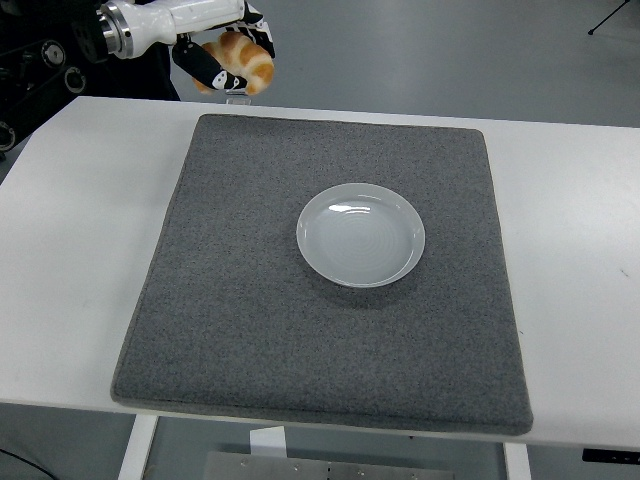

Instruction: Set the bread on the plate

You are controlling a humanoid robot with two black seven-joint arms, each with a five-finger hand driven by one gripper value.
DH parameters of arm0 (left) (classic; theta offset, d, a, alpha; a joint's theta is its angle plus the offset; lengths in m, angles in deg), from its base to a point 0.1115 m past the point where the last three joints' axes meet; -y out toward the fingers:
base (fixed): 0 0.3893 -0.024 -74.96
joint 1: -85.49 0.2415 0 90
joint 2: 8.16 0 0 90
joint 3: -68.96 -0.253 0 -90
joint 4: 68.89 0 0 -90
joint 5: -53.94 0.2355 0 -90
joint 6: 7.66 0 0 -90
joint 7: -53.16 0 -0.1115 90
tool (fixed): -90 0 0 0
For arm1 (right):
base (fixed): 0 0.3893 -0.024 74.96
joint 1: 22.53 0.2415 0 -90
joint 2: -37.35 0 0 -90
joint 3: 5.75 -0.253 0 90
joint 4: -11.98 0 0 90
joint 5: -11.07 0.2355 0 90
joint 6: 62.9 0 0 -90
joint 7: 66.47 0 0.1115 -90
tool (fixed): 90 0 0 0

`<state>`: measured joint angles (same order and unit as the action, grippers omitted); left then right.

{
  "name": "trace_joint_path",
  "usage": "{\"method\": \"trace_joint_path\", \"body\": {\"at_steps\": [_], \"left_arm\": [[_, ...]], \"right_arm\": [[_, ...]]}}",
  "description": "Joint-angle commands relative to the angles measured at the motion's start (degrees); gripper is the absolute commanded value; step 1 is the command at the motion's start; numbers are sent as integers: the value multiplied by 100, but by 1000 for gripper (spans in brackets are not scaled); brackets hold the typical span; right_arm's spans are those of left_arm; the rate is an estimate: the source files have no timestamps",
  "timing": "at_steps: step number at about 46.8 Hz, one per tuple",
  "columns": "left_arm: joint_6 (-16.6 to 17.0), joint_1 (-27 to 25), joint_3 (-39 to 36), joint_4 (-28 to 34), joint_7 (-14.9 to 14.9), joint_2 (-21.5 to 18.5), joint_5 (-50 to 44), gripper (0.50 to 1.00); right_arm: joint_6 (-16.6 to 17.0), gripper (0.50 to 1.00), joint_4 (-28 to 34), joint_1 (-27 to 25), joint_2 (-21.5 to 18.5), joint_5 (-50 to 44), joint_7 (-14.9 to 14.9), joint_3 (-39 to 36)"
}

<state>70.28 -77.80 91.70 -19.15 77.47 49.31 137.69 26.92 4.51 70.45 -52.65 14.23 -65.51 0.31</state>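
Observation:
A golden-brown bread roll [243, 62] hangs high in the air at the picture's top left, beyond the mat's far left corner. My left hand [222, 50], white-backed with black fingers, is shut on it, fingers curled under and around the roll. The white round plate [361, 234] lies on the grey mat, right of its middle, with nothing on it. The plate is well to the right of and nearer than the held bread. No right arm shows.
A grey felt mat [250, 330] covers most of the white table [70, 250]. A small pale object on the floor behind the table is partly hidden by the bread. A person's dark clothing shows at the top left corner.

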Motion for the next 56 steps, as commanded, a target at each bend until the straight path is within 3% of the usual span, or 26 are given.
{"method": "trace_joint_path", "body": {"at_steps": [1,14,19,32,56], "left_arm": [[-60,-115,3,193,-4,10,-17,500],[-60,-362,-15,809,-13,229,-26,500],[-60,-362,-23,818,-13,554,-26,500],[72,-125,-436,774,-31,915,36,500],[1232,842,-1060,432,-39,1468,537,500]], "right_arm": [[0,952,0,0,0,0,0,0],[9,952,0,0,0,0,0,0],[0,954,0,0,0,0,0,0],[0,952,0,0,0,0,0,0],[0,952,0,0,0,0,0,0]]}}
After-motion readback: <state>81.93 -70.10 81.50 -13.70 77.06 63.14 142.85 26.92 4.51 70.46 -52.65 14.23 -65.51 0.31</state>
